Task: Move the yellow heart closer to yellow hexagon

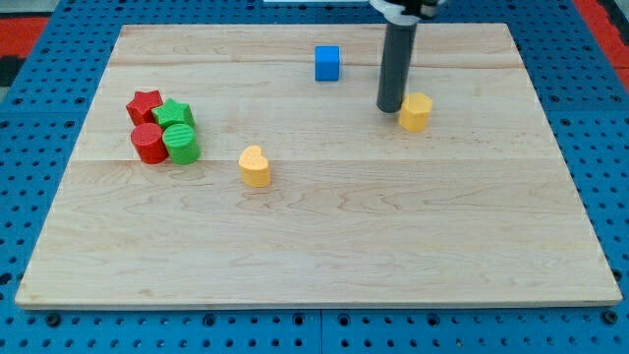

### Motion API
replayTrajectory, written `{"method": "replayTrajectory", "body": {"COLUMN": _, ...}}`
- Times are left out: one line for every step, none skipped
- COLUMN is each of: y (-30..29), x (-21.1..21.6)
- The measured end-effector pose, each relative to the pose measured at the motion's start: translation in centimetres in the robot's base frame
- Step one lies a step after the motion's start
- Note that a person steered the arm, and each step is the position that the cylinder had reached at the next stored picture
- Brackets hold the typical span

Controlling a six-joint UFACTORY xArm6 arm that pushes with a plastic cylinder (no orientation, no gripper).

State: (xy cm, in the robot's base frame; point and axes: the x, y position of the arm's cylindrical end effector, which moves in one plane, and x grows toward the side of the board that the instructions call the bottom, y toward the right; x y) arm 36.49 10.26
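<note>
Yellow heart [255, 166] nearest, alone low-centre on wooden board [324, 256], well apart from yellow hexagon [416, 112] toward view's upper right, where my tip [390, 109], a bare rod holding nothing, stands just left of hexagon, touching or nearly; blue cube [327, 63] farthest.

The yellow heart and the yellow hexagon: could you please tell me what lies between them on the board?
In the camera view, only bare wood lies between the yellow heart and the yellow hexagon. My tip rests just to the view's left of the hexagon, slightly above that line.
</note>
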Motion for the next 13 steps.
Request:
{"method": "replayTrajectory", "body": {"y": 4.1, "x": 1.4}}
{"method": "replayTrajectory", "body": {"y": 5.5, "x": 2.0}}
{"method": "replayTrajectory", "body": {"y": -1.9, "x": 5.9}}
{"method": "replayTrajectory", "body": {"y": -6.8, "x": 10.4}}
{"method": "replayTrajectory", "body": {"y": -12.6, "x": 13.7}}
{"method": "replayTrajectory", "body": {"y": -17.1, "x": 13.6}}
{"method": "replayTrajectory", "body": {"y": -17.9, "x": 10.6}}
{"method": "replayTrajectory", "body": {"y": -16.4, "x": 8.7}}
{"method": "replayTrajectory", "body": {"y": -19.9, "x": 8.5}}
{"method": "replayTrajectory", "body": {"y": -20.1, "x": 6.5}}
{"method": "replayTrajectory", "body": {"y": -15.9, "x": 4.8}}
{"method": "replayTrajectory", "body": {"y": -12.4, "x": 4.8}}
{"method": "replayTrajectory", "body": {"y": -10.1, "x": 2.4}}
